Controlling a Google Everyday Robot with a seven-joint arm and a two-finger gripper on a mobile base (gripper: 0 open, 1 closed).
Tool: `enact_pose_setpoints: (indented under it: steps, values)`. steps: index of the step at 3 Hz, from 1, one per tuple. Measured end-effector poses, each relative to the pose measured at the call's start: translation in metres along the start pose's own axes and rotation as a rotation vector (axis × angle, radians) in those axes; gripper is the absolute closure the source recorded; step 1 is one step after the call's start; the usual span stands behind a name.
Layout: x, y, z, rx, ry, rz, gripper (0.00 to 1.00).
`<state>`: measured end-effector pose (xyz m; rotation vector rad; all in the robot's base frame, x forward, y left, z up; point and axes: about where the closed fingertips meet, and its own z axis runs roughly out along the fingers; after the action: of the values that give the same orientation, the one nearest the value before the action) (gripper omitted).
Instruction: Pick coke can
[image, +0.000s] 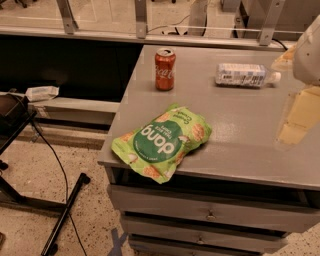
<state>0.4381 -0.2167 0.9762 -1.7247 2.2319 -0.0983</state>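
The coke can (165, 69), red with white script and a silver top, is shown upright on the grey cabinet top (240, 145), near its back-left corner and apart from every other item. A clear plastic bottle (242, 75) with a white label is laid on its side along the back of the same top, right of centre, its cap turned towards the right edge. A green snack bag (162, 141) is laid flat at the front-left corner of the top, one end slightly overhanging the front edge.

The gripper (299, 112) is seen as a pale yellowish, blurred form above the right side of the top, well apart from the can. It is spread wide, and nothing is seen to be held by it. The white arm (309, 52) is seen above it at the right edge.

Drawers (210, 212) are fitted below the top. A black stand (65, 210) is placed on the speckled floor (30, 170) to the left of the cabinet.
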Motion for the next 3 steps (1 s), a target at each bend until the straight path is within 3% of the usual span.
enact_pose_setpoints:
  steps: [1, 2, 3]
  values:
    - [0.0, 0.0, 0.0, 0.0, 0.0, 0.0, 0.0]
    - [-0.013, -0.016, 0.011, -0.002, -0.076, -0.038, 0.0]
    - [-0.05, -0.062, 0.031, 0.031, -0.195, -0.071, 0.0]
